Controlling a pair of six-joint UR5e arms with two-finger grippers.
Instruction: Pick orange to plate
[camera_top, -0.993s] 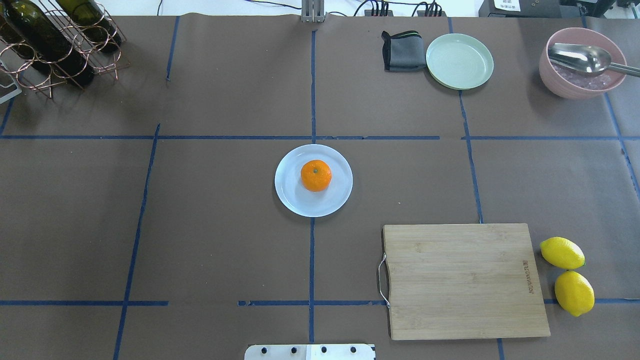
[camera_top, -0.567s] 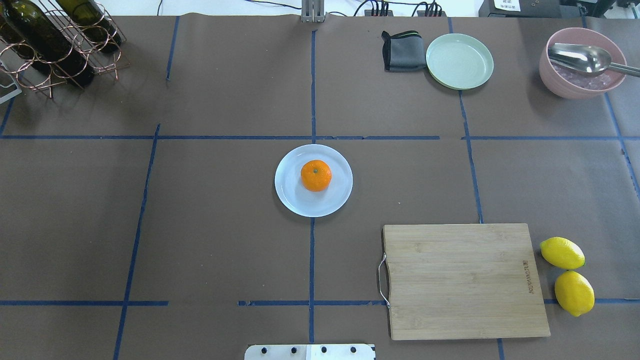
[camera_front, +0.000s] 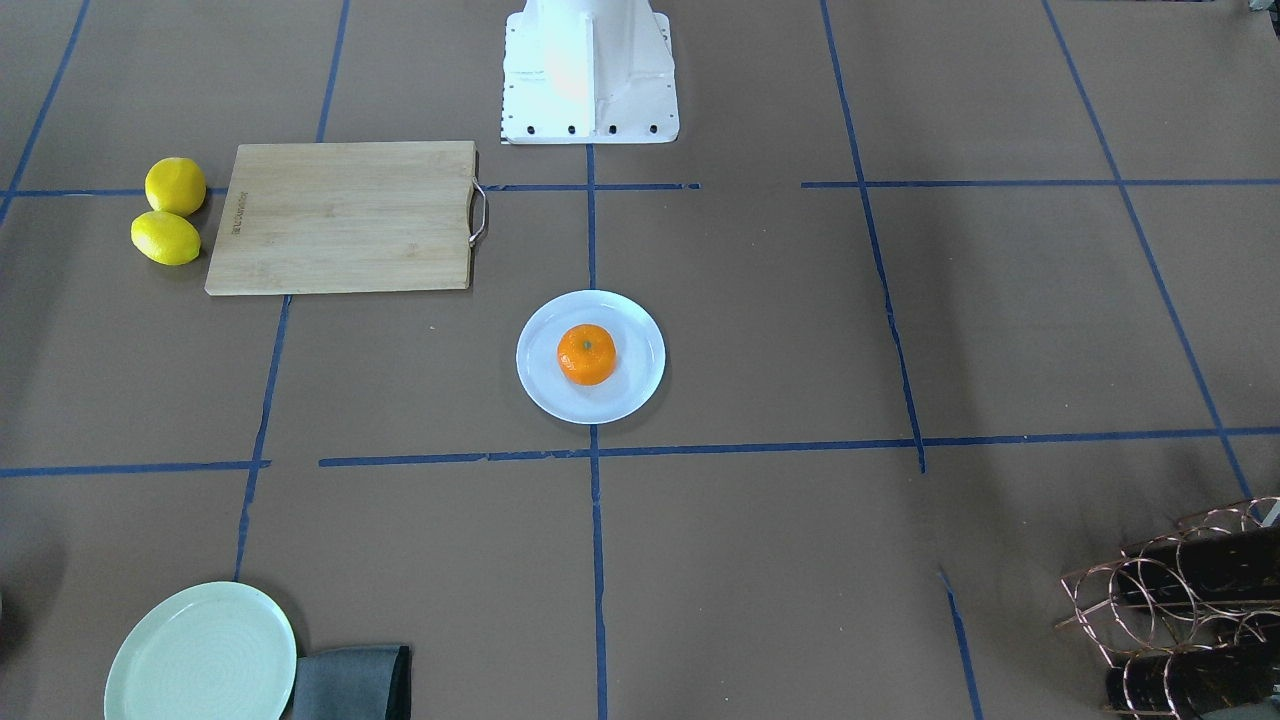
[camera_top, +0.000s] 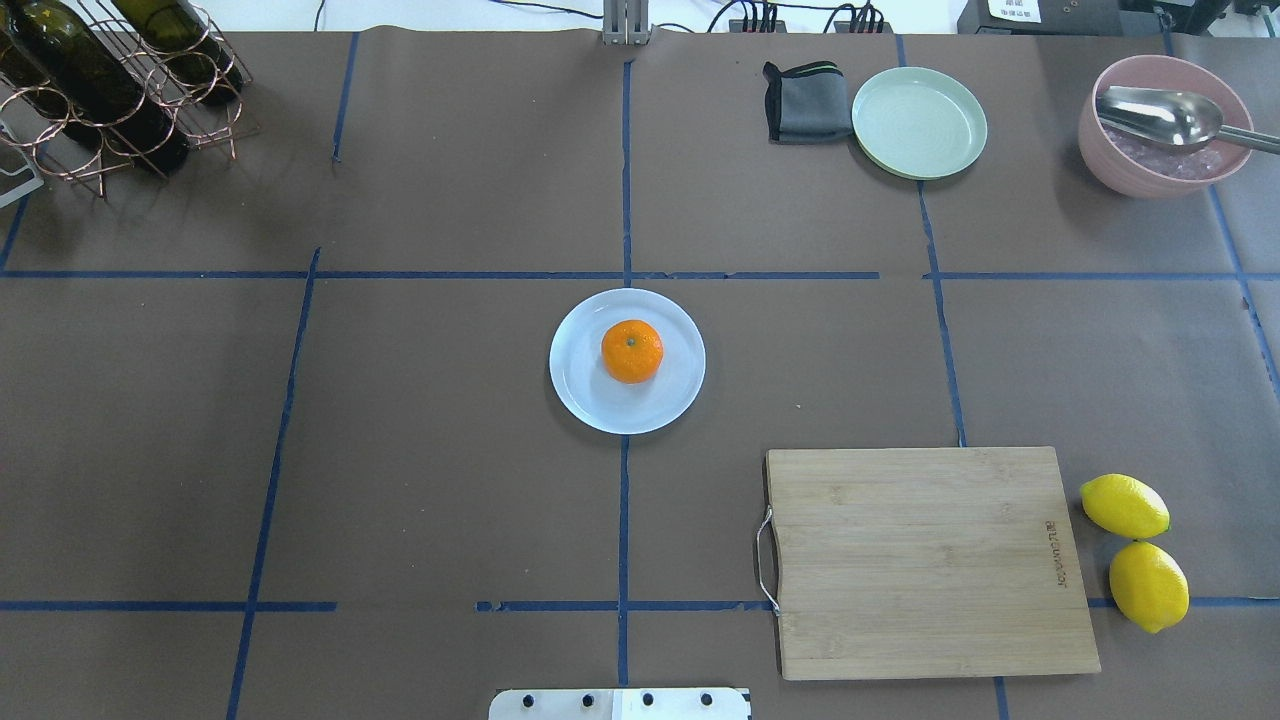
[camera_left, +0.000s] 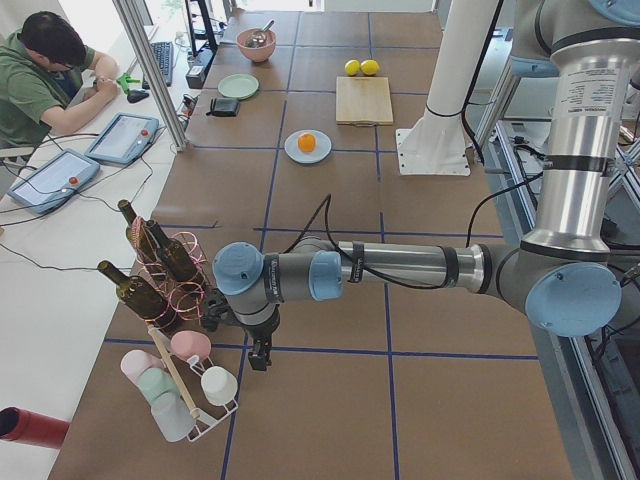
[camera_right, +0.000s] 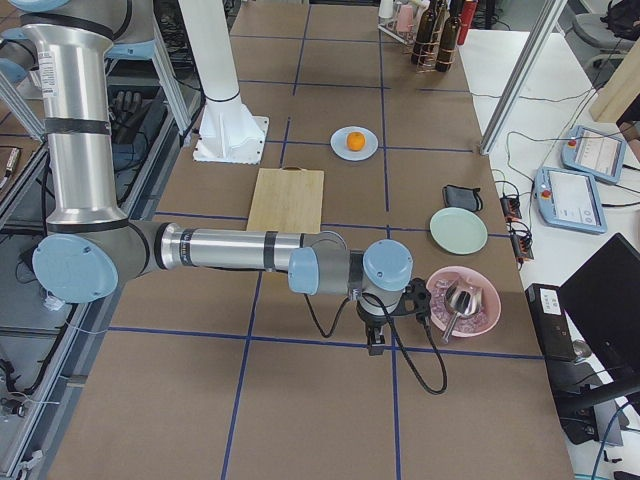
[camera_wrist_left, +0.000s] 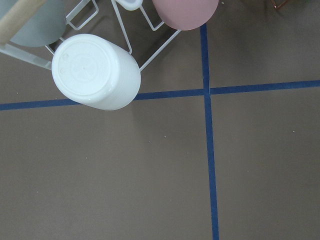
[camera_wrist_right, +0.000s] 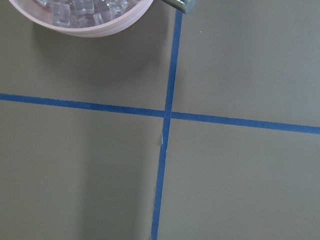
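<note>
**Our left pincer (camera_left: 259, 357) and right pincer (camera_right: 375, 345) at the ends, orange (camera_top: 632, 351) on the plate (camera_top: 585, 400)**

We cannot tell whether either is released or clenched. Our left pincer hangs just beside the cup rack (camera_left: 190, 395), our right pincer beside the pink bowl (camera_right: 463, 300). Both are well apart from the middle of the tabletop (camera_top: 450, 450), where the orange rests stem-up on the pale plate.

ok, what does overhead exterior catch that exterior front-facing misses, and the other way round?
Only overhead: the pink bowl of ice cubes with a metal spoon in it.
Only front-facing: the white pedestal column rising from the robot's base plate.
Both: the orange on the bluish-white plate, the wooden cutting board, two lemons, the pale green plate, the grey cloth, the copper wine rack.
</note>
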